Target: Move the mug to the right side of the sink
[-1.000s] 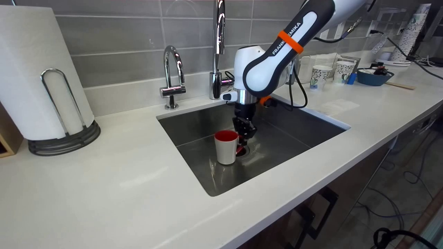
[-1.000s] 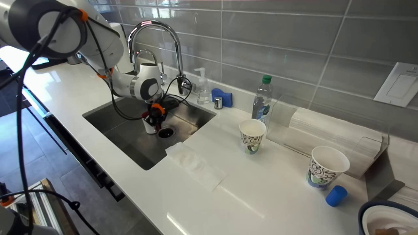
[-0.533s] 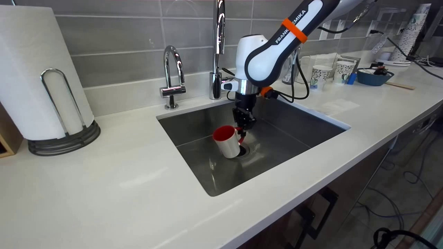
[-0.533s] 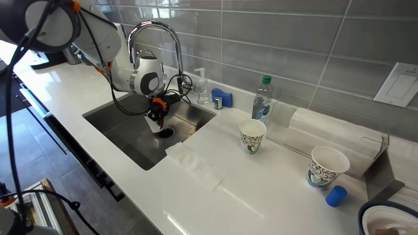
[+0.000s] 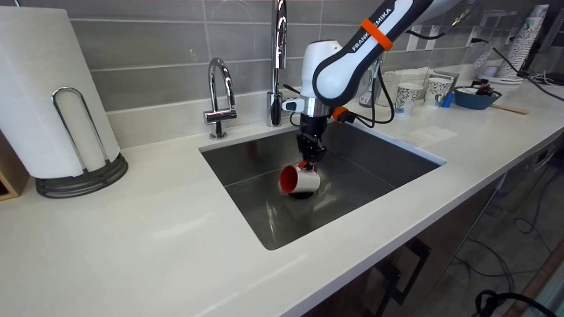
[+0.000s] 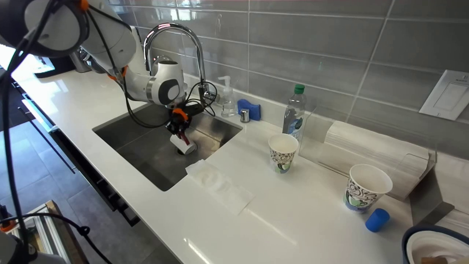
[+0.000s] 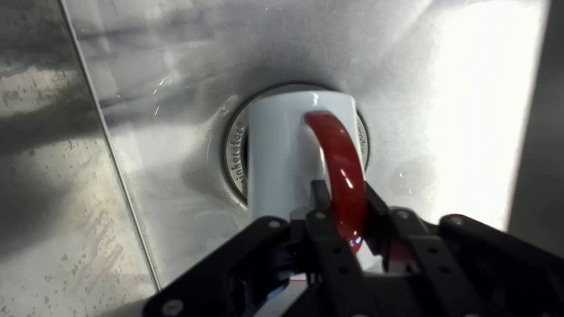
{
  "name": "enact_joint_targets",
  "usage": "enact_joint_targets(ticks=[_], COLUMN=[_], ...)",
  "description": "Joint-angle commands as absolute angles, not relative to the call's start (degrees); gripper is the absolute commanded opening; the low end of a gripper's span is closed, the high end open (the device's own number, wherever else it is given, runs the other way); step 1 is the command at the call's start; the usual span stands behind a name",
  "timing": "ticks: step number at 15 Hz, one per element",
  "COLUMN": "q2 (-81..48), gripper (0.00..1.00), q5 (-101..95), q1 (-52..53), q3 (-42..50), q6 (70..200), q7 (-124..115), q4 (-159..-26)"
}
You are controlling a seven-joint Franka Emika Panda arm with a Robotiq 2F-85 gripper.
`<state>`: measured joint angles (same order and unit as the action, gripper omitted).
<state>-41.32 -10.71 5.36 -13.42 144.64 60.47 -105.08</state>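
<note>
The mug (image 5: 308, 181), white outside with a red inside and handle, lies tipped on its side below my gripper (image 5: 310, 166). Its red mouth faces the paper-towel side in an exterior view. My wrist view has the two black fingers (image 7: 320, 196) pressed on either side of the red handle (image 7: 341, 163), so the gripper (image 7: 348, 196) is shut on it. Beneath the white body (image 7: 282, 154) is the round drain (image 7: 235, 154), partly covered. All this is inside the grey steel sink (image 6: 154, 167). Whether the mug touches the sink floor I cannot tell.
A tall faucet (image 6: 199, 55) and a small tap (image 5: 219, 115) rise behind the sink. Soap bottle (image 6: 229, 101), blue sponge (image 6: 249, 110), dish-soap bottle (image 6: 294, 113), paper cups (image 6: 283, 152) and a paper towel sheet (image 6: 220, 187) sit on the counter. Sink walls surround the gripper.
The mug has gone from upright beside the drain to tipped sideways over it, mouth turned outward. My arm has risen a little, still gripping the handle.
</note>
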Motion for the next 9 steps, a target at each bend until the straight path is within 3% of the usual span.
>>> enact_joint_targets(ticks=[1,9], q2=[-39.26,-38.82], gripper=[0.05,0.05], q5=[-9.83,-9.52], q1=[4.20,3.91], q3=[-14.40,-14.67], q6=[145.69,145.88], q7=[60.47,60.52], q4=[-107.27,-107.63])
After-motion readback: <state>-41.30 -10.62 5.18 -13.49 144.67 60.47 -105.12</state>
